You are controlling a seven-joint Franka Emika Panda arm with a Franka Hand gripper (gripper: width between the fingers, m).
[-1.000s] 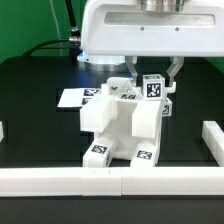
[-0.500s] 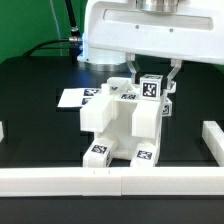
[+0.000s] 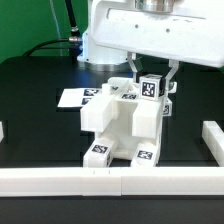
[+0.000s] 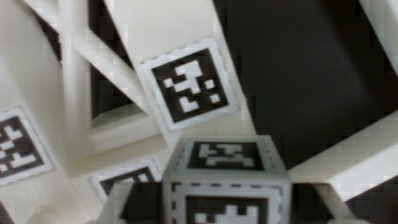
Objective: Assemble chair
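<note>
The partly built white chair (image 3: pixel 120 125) stands in the middle of the black table, with marker tags on its top and on its front feet. A small white tagged cube (image 3: pixel 152 88) sits on the chair's rear part, on the exterior view's right. My gripper (image 3: pixel 154 72) hangs straight above the cube, one finger (image 3: pixel 133 68) on each side of it, with the fingers closed on the cube. The wrist view looks down on the cube (image 4: pixel 222 180) and on tagged chair bars (image 4: pixel 187 85). My fingertips show at the bottom there, on both sides of the cube.
The marker board (image 3: pixel 72 97) lies flat behind the chair on the exterior view's left. Plain white rails run along the front (image 3: pixel 110 181) and stand at the right (image 3: pixel 212 135) and left edges. The big white robot body (image 3: pixel 150 30) fills the top.
The robot body above the chair has turned. The cube has turned with it, and the chair has not moved.
</note>
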